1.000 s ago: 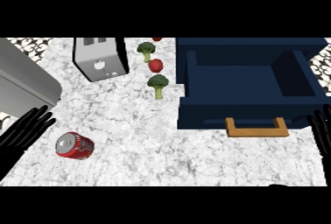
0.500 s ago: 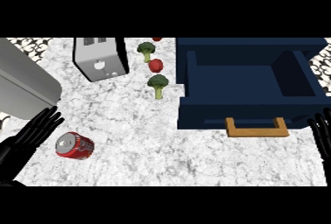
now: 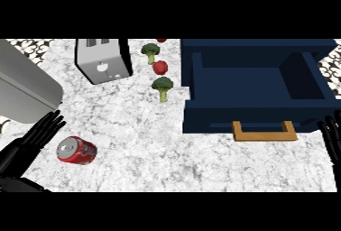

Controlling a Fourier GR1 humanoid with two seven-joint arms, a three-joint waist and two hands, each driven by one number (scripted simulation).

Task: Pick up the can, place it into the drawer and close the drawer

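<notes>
White-and-grey marbled surface [image 3: 200, 158], seen steeply from above. Standing upright near the lower left: the can [image 3: 76, 150], red, silver end turned up, resting free with nothing closed round it. Likely light and thin-walled, stiff enough across the ends but easy to dent at the middle; smooth and round, so apt to roll or slip away when nudged. Best taken across the barrel, fingers on one side and thumb on the other, away from the rims.

Just left of the can, almost touching it: left hand [image 3: 30, 146], fingers [image 3: 48, 126] straight and spread, pointing up past the can's upper edge, not curled round anything. Well to the right of the can: drawer [image 3: 193, 94], dark blue, pulled open and nothing seen inside, with a wooden handle [image 3: 264, 131] on the near front. Far right of the can, at the view's edge beside the handle: right hand [image 3: 331, 135], fingers straight and relaxed, resting. Above and to the right of the can: broccoli [image 3: 162, 87], a red vegetable [image 3: 160, 67], a second broccoli [image 3: 150, 50]. Straight above the can: toaster [image 3: 102, 61].

Pickup judged not yet begun.
</notes>
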